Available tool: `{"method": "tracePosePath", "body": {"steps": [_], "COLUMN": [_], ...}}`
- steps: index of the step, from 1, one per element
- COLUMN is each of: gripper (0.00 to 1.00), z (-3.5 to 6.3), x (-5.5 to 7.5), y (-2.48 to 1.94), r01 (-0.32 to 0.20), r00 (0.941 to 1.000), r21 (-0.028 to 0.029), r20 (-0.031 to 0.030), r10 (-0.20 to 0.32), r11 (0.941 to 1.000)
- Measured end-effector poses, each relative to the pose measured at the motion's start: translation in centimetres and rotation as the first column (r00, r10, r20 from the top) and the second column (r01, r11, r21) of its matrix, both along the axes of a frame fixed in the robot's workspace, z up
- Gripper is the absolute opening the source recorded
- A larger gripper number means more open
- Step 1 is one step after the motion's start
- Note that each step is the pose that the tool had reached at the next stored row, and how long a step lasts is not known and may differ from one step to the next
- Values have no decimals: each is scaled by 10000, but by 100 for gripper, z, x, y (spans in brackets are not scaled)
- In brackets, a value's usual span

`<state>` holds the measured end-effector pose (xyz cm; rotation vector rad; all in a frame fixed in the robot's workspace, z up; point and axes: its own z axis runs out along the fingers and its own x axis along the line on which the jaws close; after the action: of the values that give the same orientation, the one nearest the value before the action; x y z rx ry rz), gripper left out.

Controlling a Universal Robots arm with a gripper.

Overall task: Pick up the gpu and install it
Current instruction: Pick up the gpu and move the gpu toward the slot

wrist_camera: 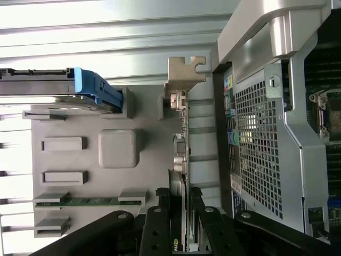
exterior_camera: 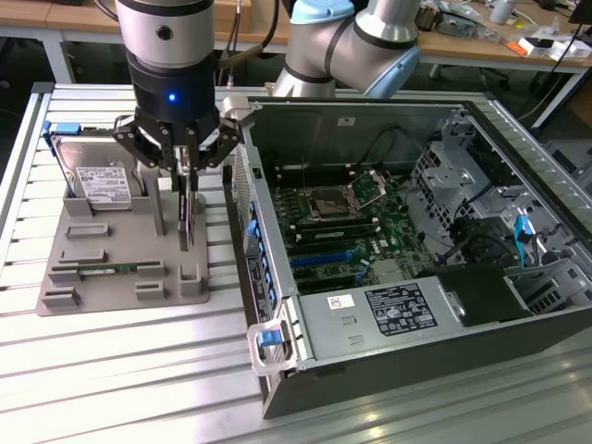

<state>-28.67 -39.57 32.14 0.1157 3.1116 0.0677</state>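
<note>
Dark gpu [wrist_camera: 184, 133] edgewise, level, in tool [wrist_camera: 179, 194]

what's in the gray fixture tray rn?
In the tray: hard drive upright at the far side, memory stick lying in a near slot, gpu on edge with the claw shut on its top. The tray's holders don't cover the gpu's lower edge.

The gripper [exterior_camera: 186, 178] pinches the gpu [exterior_camera: 187, 222] and hides its top part. The gpu stands edge-on, so its flat sides cannot be seen. The arm [exterior_camera: 166, 37] is cut off by the exterior view's top edge. The words on the hard drive [exterior_camera: 97, 180] are too small to read. In the wrist view, one end of the gpu sits hidden between the black fingers [wrist_camera: 160, 224], and the computer case [wrist_camera: 266, 133] runs off the picture's edge.
</note>
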Motion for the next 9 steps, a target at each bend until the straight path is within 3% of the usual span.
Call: {"method": "tracePosePath", "body": {"steps": [9], "gripper": [26], "z": [90], "x": [0], "y": [0], "r01": [0], "r00": [10000], "r21": [2], "r20": [0], "r10": [0], "r11": [10000]}}
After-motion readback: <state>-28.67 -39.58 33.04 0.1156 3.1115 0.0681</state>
